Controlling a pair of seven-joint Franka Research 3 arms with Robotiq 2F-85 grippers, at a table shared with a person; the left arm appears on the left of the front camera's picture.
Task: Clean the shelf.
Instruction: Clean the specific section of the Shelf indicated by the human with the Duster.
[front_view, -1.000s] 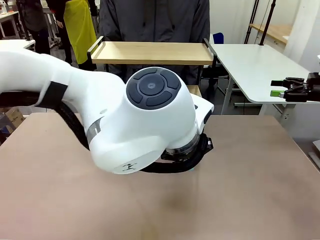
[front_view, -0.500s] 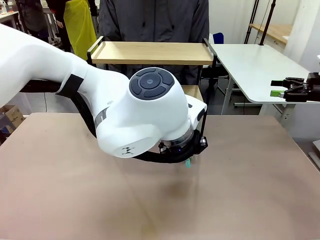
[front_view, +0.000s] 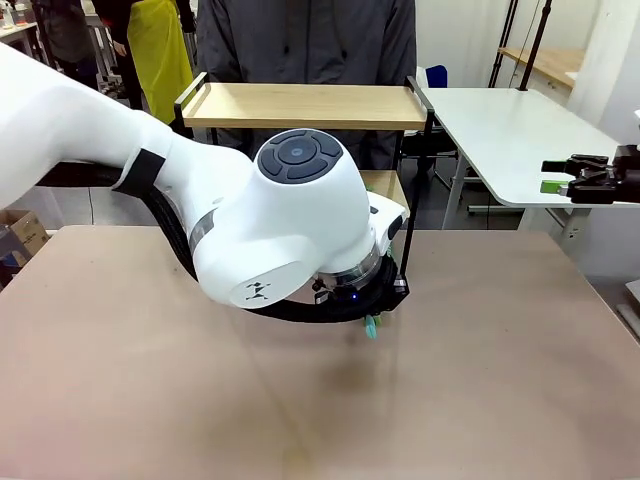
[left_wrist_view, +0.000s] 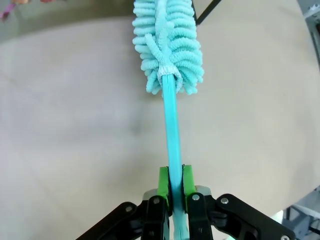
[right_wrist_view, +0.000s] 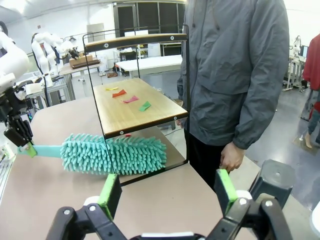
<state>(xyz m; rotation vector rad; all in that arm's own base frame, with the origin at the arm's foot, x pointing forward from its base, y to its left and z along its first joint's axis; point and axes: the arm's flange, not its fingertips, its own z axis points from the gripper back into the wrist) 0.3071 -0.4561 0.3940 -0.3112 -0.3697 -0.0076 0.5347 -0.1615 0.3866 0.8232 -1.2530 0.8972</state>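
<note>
Person in grey jacket (front_view: 305, 40) beyond the brown table (front_view: 500, 400), white table (front_view: 500, 140) at right.

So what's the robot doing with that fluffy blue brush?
The left gripper is shut on the handle of a teal microfiber duster, whose head is under the two-tier shelf's lower board, over the table. Small coloured scraps lie on the shelf's lower board. The right gripper hangs open off to the side, and a person stands behind the shelf.

You'll see the left arm (front_view: 270, 230) is glossy white, capped by a dark grey button disc, with a black band and black cable beneath (a blue light glows at the wrist). Black jaws, green pads (left_wrist_view: 163, 181); the person (right_wrist_view: 235, 75) wears a grey jacket.
</note>
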